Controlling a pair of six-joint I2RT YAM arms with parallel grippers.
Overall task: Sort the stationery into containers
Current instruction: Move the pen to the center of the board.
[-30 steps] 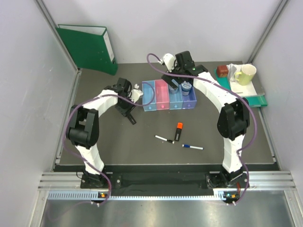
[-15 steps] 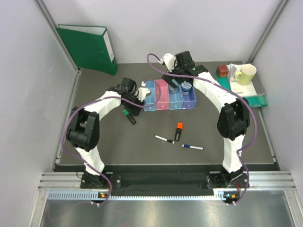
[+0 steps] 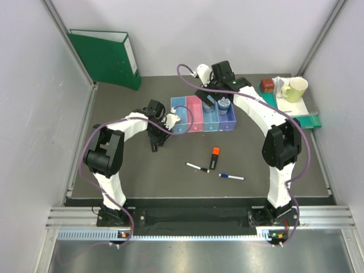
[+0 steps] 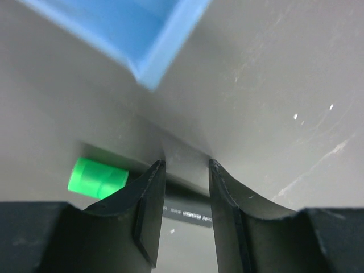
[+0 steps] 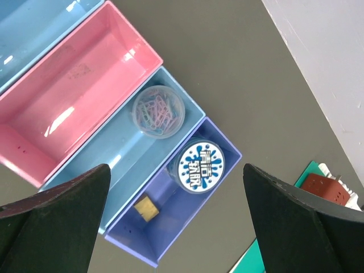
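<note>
Four joined bins [image 3: 203, 114] stand mid-table. My right gripper [image 5: 176, 168] hangs wide open above them, holding nothing. Below it, the purple bin [image 5: 170, 239] holds the round blue-white tub [image 5: 199, 165] and tan block [image 5: 145, 208], and the blue bin [image 5: 114, 165] holds a cup of clips [image 5: 158, 111]. The pink bin [image 5: 68, 102] looks empty. My left gripper [image 3: 156, 135] is low beside the light blue bin [image 4: 142, 34], jaws slightly apart. The green-capped highlighter [image 4: 96, 178] lies crosswise under its fingers on the table. The orange-capped highlighter [image 3: 215, 154] and two pens [image 3: 198, 167] [image 3: 231, 177] lie nearer.
A green binder [image 3: 105, 57] leans at the back left. At the back right, a yellow-green mug [image 3: 294, 89] and a red-brown block [image 3: 267, 86] sit by a teal tray [image 3: 310, 120]. Grey walls close in both sides.
My left wrist has turned and shifted toward the light blue bin, then come back down over the green-capped highlighter, which has turned a little. The right arm has not moved.
</note>
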